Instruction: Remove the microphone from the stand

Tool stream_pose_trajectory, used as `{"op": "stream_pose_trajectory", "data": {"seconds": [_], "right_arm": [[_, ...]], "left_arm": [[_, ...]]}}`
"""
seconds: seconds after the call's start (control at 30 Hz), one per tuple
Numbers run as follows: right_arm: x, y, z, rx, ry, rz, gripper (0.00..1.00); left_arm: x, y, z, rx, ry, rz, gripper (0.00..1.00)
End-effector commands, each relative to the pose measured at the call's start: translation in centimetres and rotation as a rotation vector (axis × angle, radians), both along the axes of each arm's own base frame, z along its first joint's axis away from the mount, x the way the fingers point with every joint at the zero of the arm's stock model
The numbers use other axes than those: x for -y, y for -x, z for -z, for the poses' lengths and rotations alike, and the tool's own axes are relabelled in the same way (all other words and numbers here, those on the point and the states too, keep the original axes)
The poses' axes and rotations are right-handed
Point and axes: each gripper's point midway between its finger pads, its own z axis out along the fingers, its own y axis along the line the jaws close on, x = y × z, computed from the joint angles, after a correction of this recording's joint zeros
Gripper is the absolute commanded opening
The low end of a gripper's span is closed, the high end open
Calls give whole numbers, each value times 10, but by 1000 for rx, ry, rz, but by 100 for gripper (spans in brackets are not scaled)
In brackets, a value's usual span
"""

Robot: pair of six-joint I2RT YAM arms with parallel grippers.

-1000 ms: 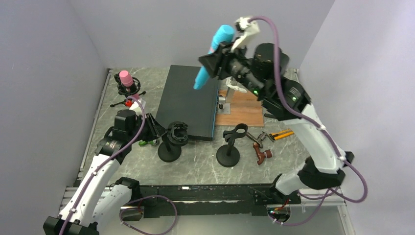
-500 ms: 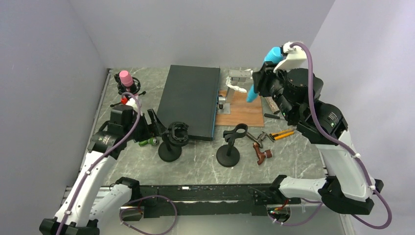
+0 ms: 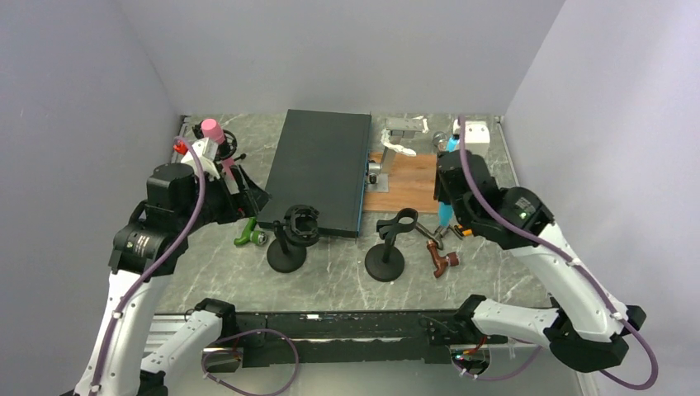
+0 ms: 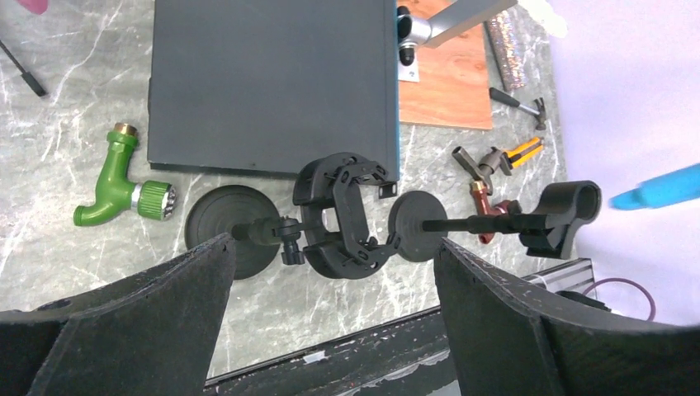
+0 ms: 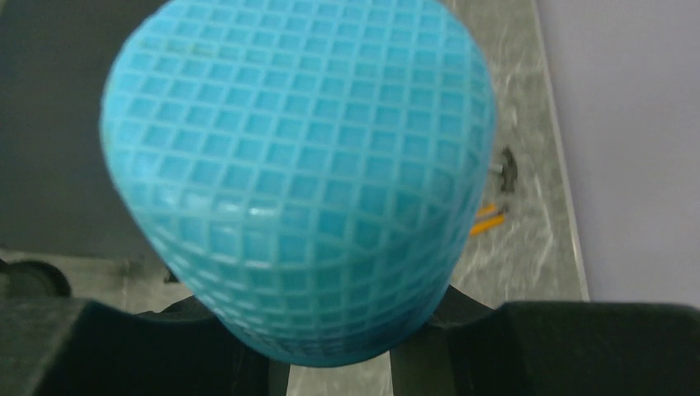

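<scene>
Plainly, the blue microphone (image 3: 446, 213) is off its stand: it hangs handle-down beneath the right claw (image 5: 334, 355), near the front edge of the wooden board (image 3: 404, 183) and above the table (image 3: 347, 276). The clip stand (image 3: 390, 241) just to its left is empty, its cradle open at the top. The right claw is closed on the microphone's body, most likely just below the head so that the handle points down and can be set on the table without tipping.

The left claw (image 4: 332, 247) is spread wide and holds nothing, hovering over the ring-mount stand (image 4: 342, 216), probably kept there only to stay out of the other arm's way.

The overhead view shows blue both behind and in front of the right claw. The right wrist view fills with the microphone's mesh head, proving the grip, but tells nothing of its height. The left wrist view adds the blue handle tip beyond the clip, apart from it, along with a green fitting (image 4: 115, 177). Whether the tip touches the table cannot be told.
</scene>
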Motion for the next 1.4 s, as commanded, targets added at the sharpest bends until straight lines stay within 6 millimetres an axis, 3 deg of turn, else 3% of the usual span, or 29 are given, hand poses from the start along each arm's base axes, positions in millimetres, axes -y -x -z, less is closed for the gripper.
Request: {"op": "stream_pose_trajectory", "data": {"seconds": [0.0,0.3,0.4,0.53,0.7,0.87,1.1,1.37], "right_arm": [[-3,14,48,-99,-107,6,0],[-24,58,186,-451,-270,-6,0],[-32,63,213,-523,-278,-41,0],[-33,64,247,-614,-238,-32,0],[-39,55,272,-670,-256,-55,0],[-42,48,293,-734,-258,-74,6],[-42,40,310,-772,-219,-82,28],[-39,35,302,-752,-220,-73,56]], "left_arm": [[6,11,-21,47,33,48,93],[9,29,-23,51,67,79,93],[7,37,-33,70,89,68,92],[0,48,-66,146,130,21,92],[-8,67,-96,225,149,3,92],[-14,86,-98,232,153,-3,91],[-9,104,-108,275,258,12,90],[2,96,-108,249,272,59,89]]}}
